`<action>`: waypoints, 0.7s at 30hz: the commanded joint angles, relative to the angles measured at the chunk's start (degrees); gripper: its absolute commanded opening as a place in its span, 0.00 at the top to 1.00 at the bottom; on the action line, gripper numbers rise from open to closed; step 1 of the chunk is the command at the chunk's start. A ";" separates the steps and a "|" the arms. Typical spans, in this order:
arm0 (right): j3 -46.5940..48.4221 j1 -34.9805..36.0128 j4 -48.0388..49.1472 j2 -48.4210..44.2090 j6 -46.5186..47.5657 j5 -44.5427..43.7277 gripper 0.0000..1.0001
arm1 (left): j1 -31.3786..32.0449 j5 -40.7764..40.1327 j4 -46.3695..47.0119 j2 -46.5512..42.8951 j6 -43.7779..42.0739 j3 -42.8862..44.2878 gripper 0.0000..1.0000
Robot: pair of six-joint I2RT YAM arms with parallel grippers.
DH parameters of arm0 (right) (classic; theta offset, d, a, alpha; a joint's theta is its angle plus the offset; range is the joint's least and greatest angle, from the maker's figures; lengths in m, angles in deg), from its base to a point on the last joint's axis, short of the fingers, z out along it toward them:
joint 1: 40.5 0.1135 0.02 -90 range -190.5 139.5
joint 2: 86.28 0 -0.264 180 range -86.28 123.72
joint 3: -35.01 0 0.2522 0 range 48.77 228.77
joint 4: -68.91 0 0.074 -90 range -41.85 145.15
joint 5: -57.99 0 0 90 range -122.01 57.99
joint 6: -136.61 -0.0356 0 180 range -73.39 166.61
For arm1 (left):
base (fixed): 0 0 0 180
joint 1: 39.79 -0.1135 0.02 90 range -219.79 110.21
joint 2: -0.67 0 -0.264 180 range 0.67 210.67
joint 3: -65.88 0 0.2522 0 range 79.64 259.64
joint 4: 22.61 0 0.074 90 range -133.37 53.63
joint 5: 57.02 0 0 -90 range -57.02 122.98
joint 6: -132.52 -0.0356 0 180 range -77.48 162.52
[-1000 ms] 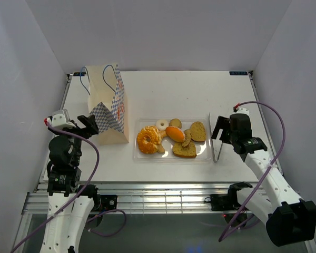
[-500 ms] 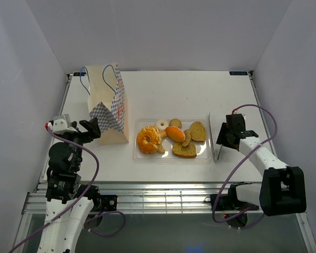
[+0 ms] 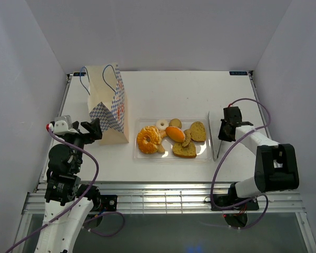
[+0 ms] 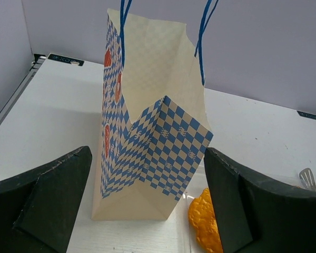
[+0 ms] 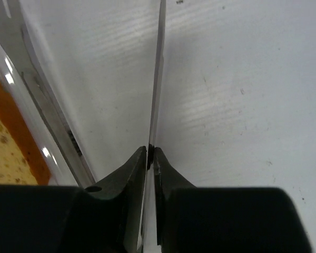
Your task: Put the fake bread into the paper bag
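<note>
The paper bag (image 3: 108, 105) stands open at the table's left, tan with blue chequered sides (image 4: 147, 132). The fake bread lies in a clear tray (image 3: 171, 158): a golden twisted ring (image 3: 148, 139) (image 4: 204, 221), an orange oval roll (image 3: 175, 134), toast slices (image 3: 198, 131) and small buns. My left gripper (image 3: 92, 128) (image 4: 146, 153) is open, just short of the bag's near side, holding nothing. My right gripper (image 3: 225, 132) (image 5: 150, 152) is low at the tray's right, shut on one thin arm of the metal tongs (image 3: 215, 142) (image 5: 159, 79).
The tongs lie along the tray's right edge, their other arm (image 5: 47, 105) beside the tray; their slotted tip (image 4: 306, 178) shows in the left wrist view. White walls enclose the table. An aluminium rail (image 3: 163, 197) runs along the near edge.
The right gripper has gone from open to shut, closing on the tongs as its arm folded low to the table. The left arm has shifted only slightly.
</note>
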 commanded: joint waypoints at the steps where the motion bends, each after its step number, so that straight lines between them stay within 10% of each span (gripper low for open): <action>1: 5.74 -0.39 2.86 2.52 2.50 -0.30 0.84 | 0.62 -0.53 -0.21 -0.30 -0.60 -0.18 0.02; 21: 21.91 -6.02 -1.61 16.77 9.01 -4.87 0.90 | 2.73 -0.80 -0.39 0.93 -0.95 0.00 0.02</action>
